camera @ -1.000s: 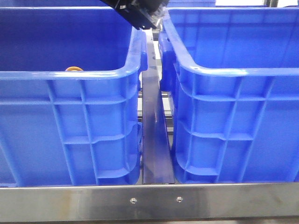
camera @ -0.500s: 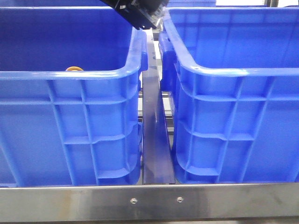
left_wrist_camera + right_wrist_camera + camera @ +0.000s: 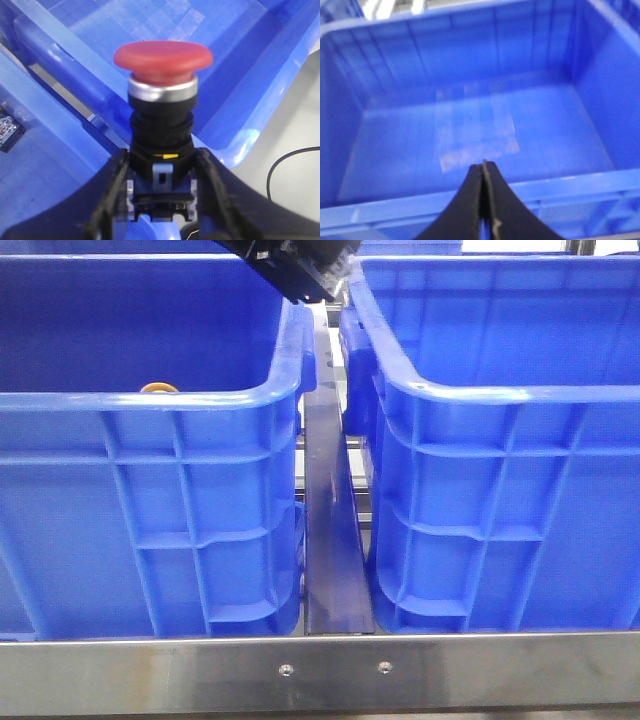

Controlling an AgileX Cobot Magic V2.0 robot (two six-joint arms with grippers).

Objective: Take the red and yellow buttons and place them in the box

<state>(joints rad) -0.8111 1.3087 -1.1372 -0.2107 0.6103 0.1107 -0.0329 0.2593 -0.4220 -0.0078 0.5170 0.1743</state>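
My left gripper (image 3: 161, 175) is shut on the dark base of the red button (image 3: 162, 57), which stands upright between the fingers, its mushroom cap on a silver collar. In the front view the left arm (image 3: 300, 268) hangs at the top, over the gap between the two blue crates. An orange-yellow button cap (image 3: 158, 388) peeks over the near rim of the left crate (image 3: 150, 490). My right gripper (image 3: 483, 167) is shut with nothing in it, hovering over the near rim of a blue crate (image 3: 470, 210) whose floor is bare.
The right crate (image 3: 500, 500) stands beside the left one, with a grey steel rail (image 3: 330, 530) in the narrow gap between them. A steel bar (image 3: 320, 670) runs along the front edge. A black cable (image 3: 295, 160) lies on the light surface beyond a crate corner.
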